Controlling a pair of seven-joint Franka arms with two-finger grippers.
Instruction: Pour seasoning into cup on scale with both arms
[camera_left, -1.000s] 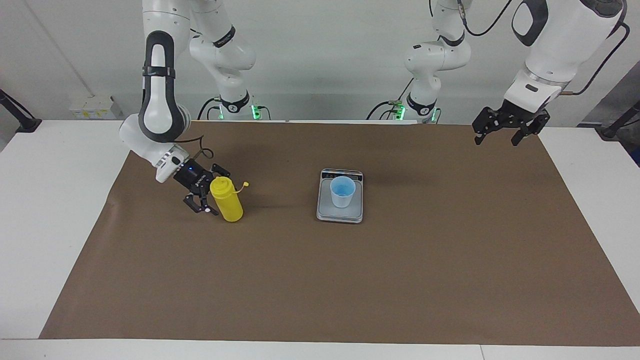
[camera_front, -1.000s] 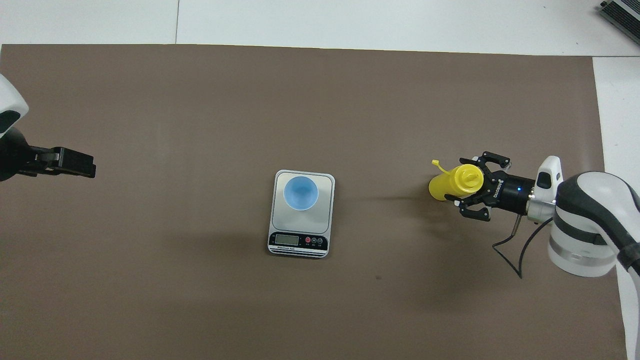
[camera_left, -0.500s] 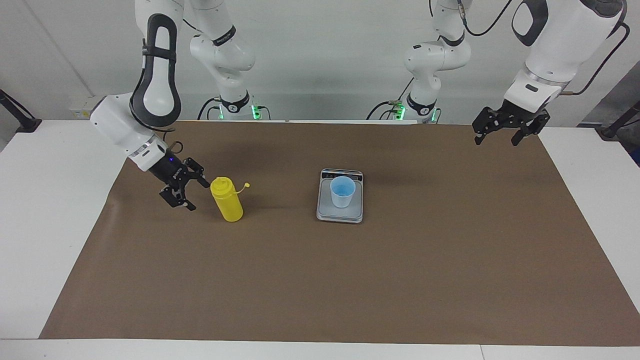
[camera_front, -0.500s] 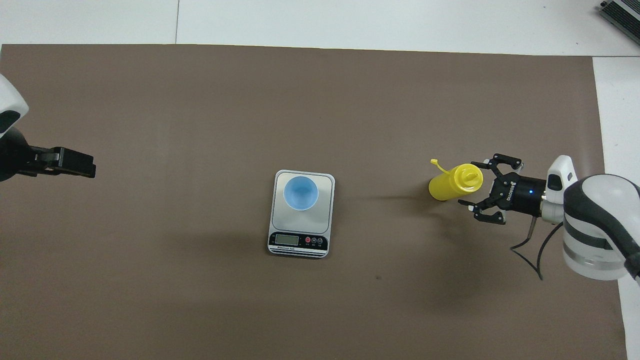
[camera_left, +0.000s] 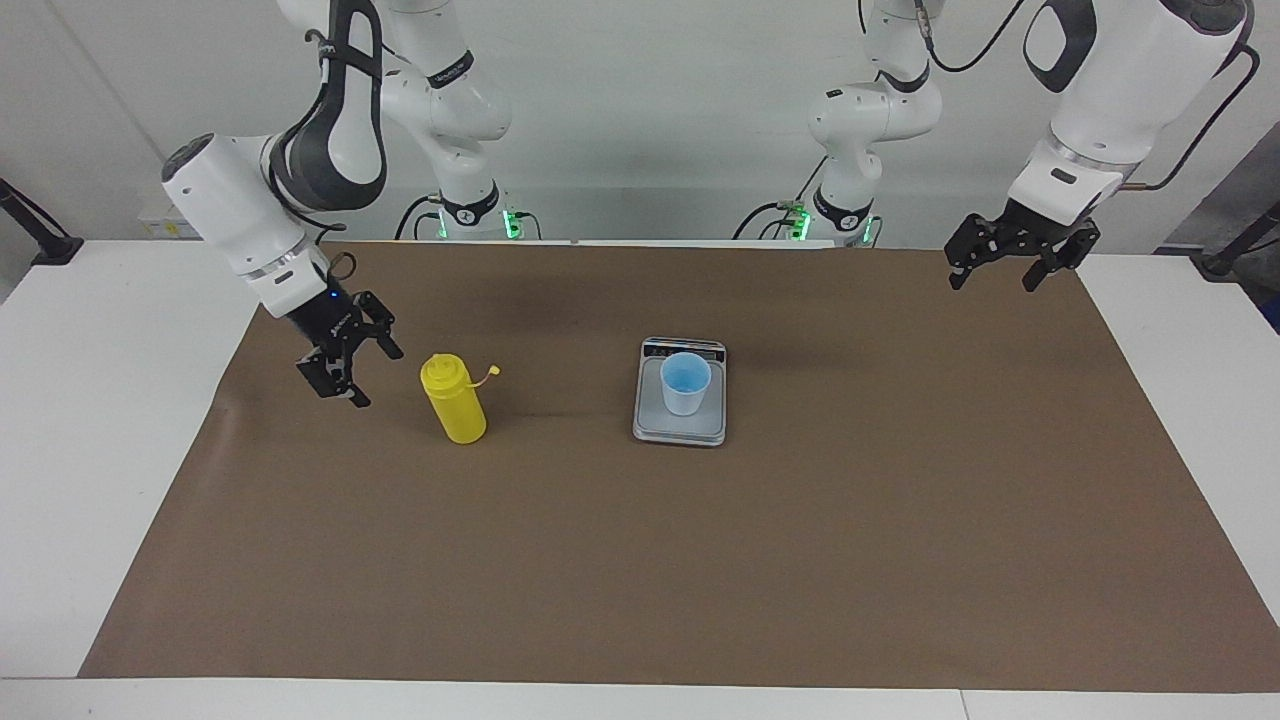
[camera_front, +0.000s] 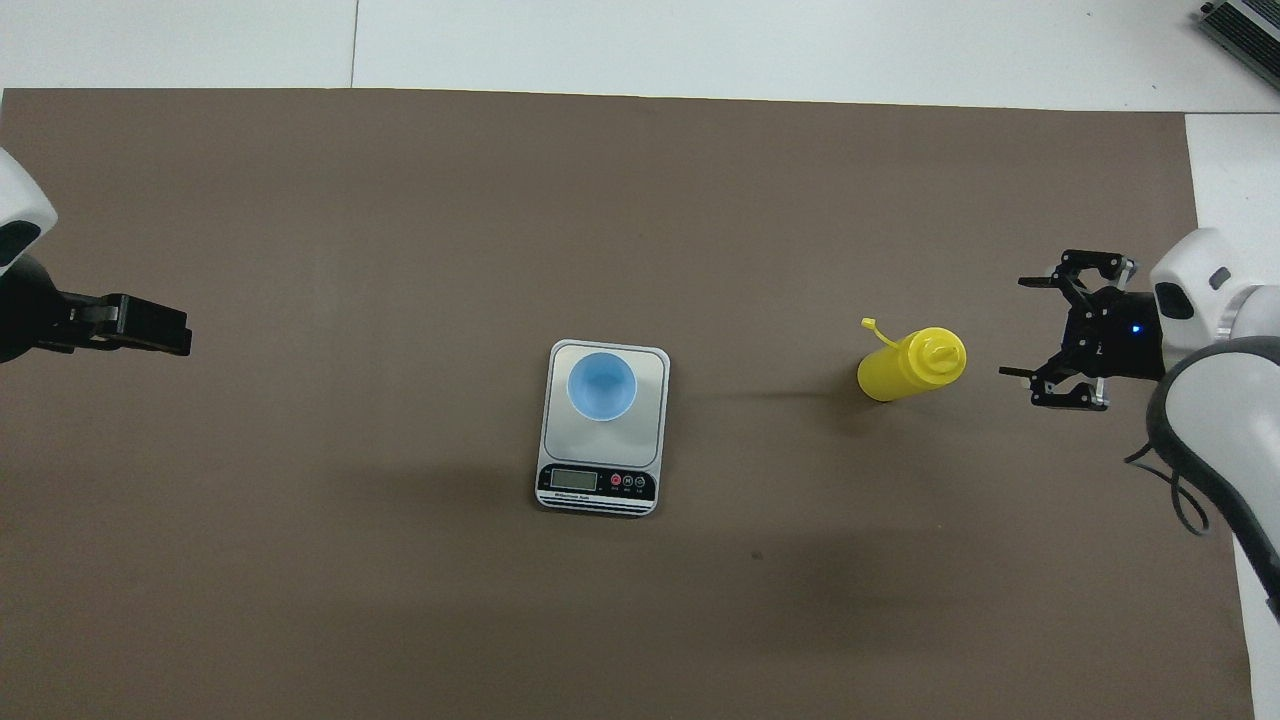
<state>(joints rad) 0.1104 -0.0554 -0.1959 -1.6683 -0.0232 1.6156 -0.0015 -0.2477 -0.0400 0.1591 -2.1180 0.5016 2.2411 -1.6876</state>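
Upright, the bottle (camera_left: 454, 400) stood on the mat (camera_left: 640, 560); we saw the right gripper (camera_left: 350, 363) beside it, fingers spread, empty. Cup (camera_left: 685, 383) sat on scale (camera_left: 680, 425). Left gripper (camera_left: 1008, 266) waited open, empty.

Cup (camera_left: 685, 383) stands on scale (camera_left: 650, 425), toward the half farther from the robots; display strip (camera_front: 596, 484) at the robot-side edge. Scale mid-mat (camera_left: 700, 580). Seasoning bottle (camera_left: 453, 399) upright on mat, well apart from scale, toward the right arm's end, level with it.
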